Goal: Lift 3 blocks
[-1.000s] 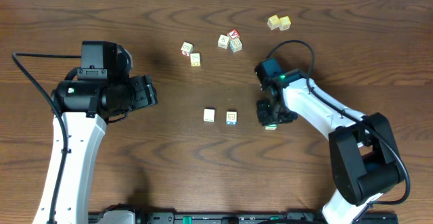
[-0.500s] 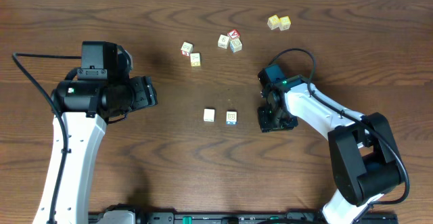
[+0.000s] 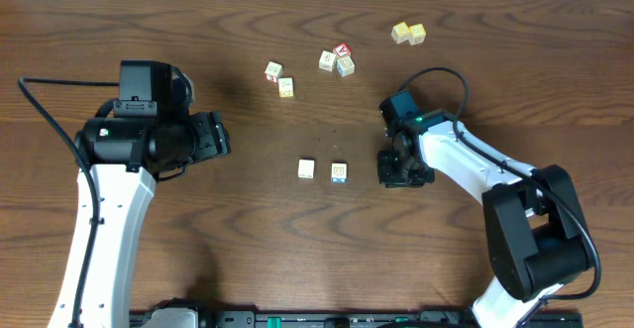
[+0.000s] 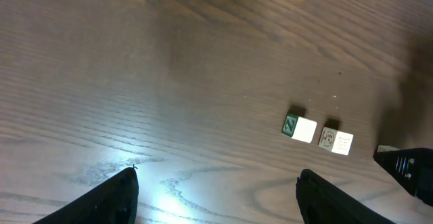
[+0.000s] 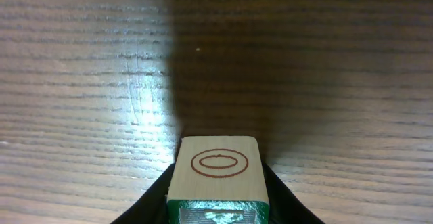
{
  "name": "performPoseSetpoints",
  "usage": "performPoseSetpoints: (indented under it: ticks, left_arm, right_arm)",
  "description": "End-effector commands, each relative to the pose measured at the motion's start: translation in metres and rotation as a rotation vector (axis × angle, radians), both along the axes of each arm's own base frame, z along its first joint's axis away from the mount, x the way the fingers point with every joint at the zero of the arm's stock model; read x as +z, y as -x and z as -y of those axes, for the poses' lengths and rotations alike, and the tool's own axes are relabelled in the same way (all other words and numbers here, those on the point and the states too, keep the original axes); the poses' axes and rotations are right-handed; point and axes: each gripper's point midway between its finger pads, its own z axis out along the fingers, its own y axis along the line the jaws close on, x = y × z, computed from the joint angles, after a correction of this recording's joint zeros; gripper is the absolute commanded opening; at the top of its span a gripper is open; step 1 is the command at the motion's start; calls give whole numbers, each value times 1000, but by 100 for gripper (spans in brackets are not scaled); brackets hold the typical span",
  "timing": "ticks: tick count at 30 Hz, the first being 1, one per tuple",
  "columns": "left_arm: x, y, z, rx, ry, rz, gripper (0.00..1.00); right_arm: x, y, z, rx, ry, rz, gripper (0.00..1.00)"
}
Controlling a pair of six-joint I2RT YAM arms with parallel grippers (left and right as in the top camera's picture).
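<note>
- Table [image 3: 248, 229]: dark brown wood, strong grain, with a light glare patch in the left wrist view.
- Mid-table: pale block [image 3: 306, 169] and blue-marked block [image 3: 339, 171], side by side, slightly apart.
- Farther back, left: red-marked block [image 3: 274, 71], with a yellow-marked block [image 3: 286, 87] just beside its corner.
- Farther back, middle: cluster of three blocks [image 3: 344, 65], touching, one with a red top.
- Far right: pair of yellow blocks [image 3: 400, 32], touching.
- Oval-topped block [image 5: 217, 176]: green front face; contact with the wood cannot be told.

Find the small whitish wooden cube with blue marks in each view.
Overhead: the whitish wooden cube with blue marks lies mid-picture, right of a pair.
Left wrist: lower right, again the right one.
Right wrist: not in it.
Shared landmark: its plain whitish wooden partner cube.
</note>
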Motion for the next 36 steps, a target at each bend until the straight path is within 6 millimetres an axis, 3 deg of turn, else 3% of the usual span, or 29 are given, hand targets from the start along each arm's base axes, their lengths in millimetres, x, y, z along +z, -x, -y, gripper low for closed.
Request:
performPoseSetpoints:
  ticks: [1,9,17,36]
  left_arm:
    - [6,-3,-2,13,-2,16,75]
    - [6,-3,-2,13,-3,15,75]
    - [6,-3,-2,13,-2,16,75]
    - [6,-2,-2,13,-3,12,75]
  right_arm:
    - [-5,-2,5,-37,-1,-8,24]
    - [0,-18,6,-5,-17,40,24]
    - [18,-39,12,6,-26,78,24]
    - [15,-31,23,10,37,52,27]
